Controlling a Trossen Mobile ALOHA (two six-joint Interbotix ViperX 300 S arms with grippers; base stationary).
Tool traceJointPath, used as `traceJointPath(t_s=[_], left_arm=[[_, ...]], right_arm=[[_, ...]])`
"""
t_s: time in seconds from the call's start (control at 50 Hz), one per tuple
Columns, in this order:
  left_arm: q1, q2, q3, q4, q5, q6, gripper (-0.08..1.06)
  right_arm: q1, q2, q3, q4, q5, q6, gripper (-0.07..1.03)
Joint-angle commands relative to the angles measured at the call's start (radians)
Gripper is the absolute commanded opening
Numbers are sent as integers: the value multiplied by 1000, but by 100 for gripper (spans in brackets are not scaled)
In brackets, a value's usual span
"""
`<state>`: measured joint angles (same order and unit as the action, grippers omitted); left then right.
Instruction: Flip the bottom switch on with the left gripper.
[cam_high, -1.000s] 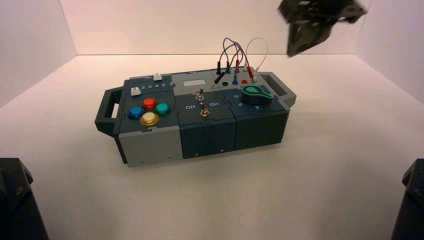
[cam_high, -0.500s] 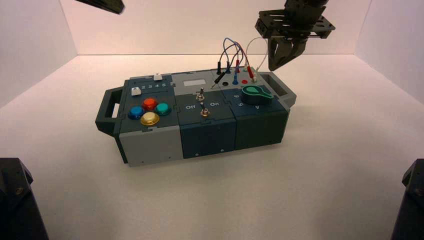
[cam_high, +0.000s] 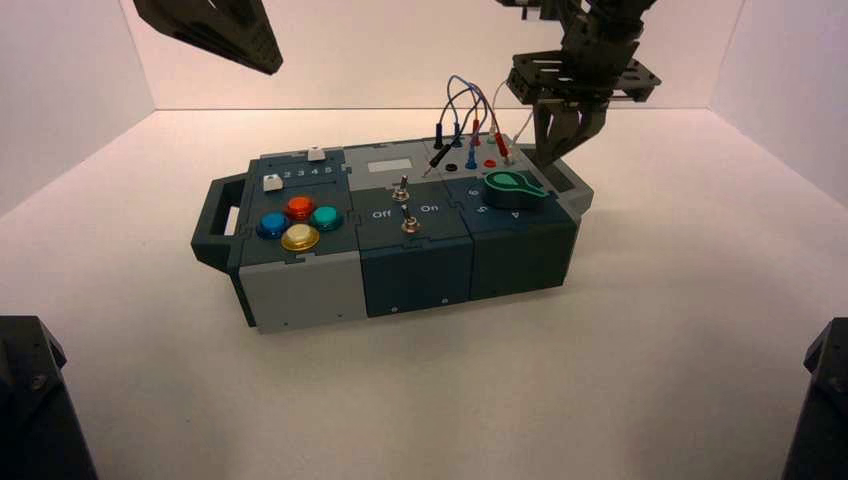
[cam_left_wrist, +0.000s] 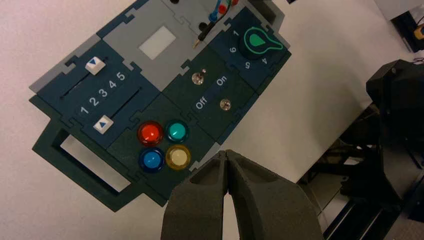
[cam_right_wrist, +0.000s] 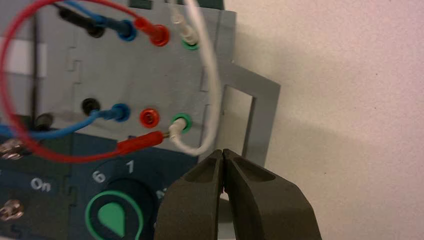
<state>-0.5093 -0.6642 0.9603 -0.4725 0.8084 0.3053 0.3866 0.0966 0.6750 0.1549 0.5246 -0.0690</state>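
The bottom switch (cam_high: 408, 224) (cam_left_wrist: 225, 104) is a tiny silver toggle with a round collar. It sits on the dark middle panel of the box (cam_high: 300, 290), nearer the front than the other toggle (cam_high: 399, 187) (cam_left_wrist: 199, 77). "Off" and "On" are printed between the two. My left gripper (cam_high: 262, 58) (cam_left_wrist: 227, 152) hangs high above the box's front left, shut and holding nothing, well away from the switch. My right gripper (cam_high: 548, 155) (cam_right_wrist: 223, 151) is also shut and holds nothing. It hovers over the box's right rear by the grey handle (cam_right_wrist: 252, 125).
Four coloured buttons (cam_high: 298, 223) and two sliders (cam_left_wrist: 99, 92) fill the box's left part. The green knob (cam_high: 514, 187) and plugged wires (cam_high: 470, 110) stand at the right, close to the right gripper. White walls enclose the table. Dark arm bases sit at both front corners.
The left gripper has come down into view at the upper left. The right gripper has dropped from high up and moved left to just above the box's right rear.
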Motion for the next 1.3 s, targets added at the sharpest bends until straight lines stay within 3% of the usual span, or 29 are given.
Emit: traceJointPath(t_s=[0.02, 0.74, 1.3], left_arm=[[-3, 3, -35, -3, -5, -3, -3], [-6, 51, -37, -3, 8, 3, -3], [-72, 189, -118, -8, 11, -15, -3]], right_arm=[[-14, 2, -35, -2, -2, 0, -2], [-21, 167, -118, -9, 49, -3, -2], [-18, 172, -118, -9, 74, -5, -2]])
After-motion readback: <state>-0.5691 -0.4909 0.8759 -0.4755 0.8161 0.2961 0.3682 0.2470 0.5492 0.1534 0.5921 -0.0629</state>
